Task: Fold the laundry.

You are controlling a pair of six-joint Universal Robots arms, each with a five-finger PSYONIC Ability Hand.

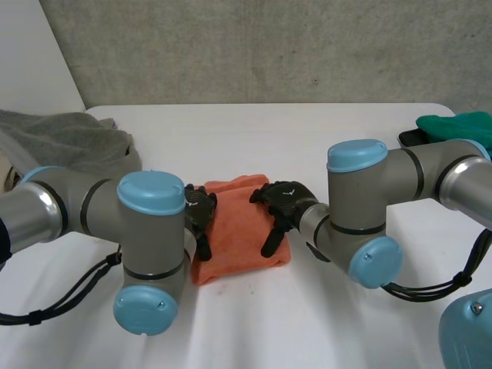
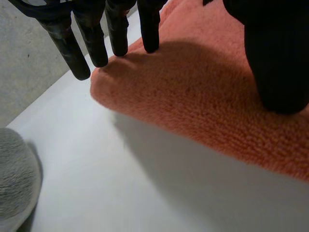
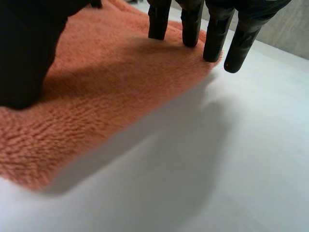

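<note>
– White tabletop [image 1: 307, 138], grey wall [image 1: 269, 46] behind. Where was the towel?
– Orange towel [image 1: 234, 231], folded thick, lay mid-table between my arms. Left robot hand [image 1: 198, 215] rested on its left edge and right robot hand [image 1: 280, 204] on its right edge. Both were flat, fingers straight, gripping nothing.
– Fabric?
– Plush looped pile, soft; the folds were rounded, not crisp.
– Doing it well?
– My judgement: press evenly from both sides and square the edges before lifting off. Grey cloth [image 1: 69, 138] and green cloth [image 1: 457, 124] lay well apart.
</note>
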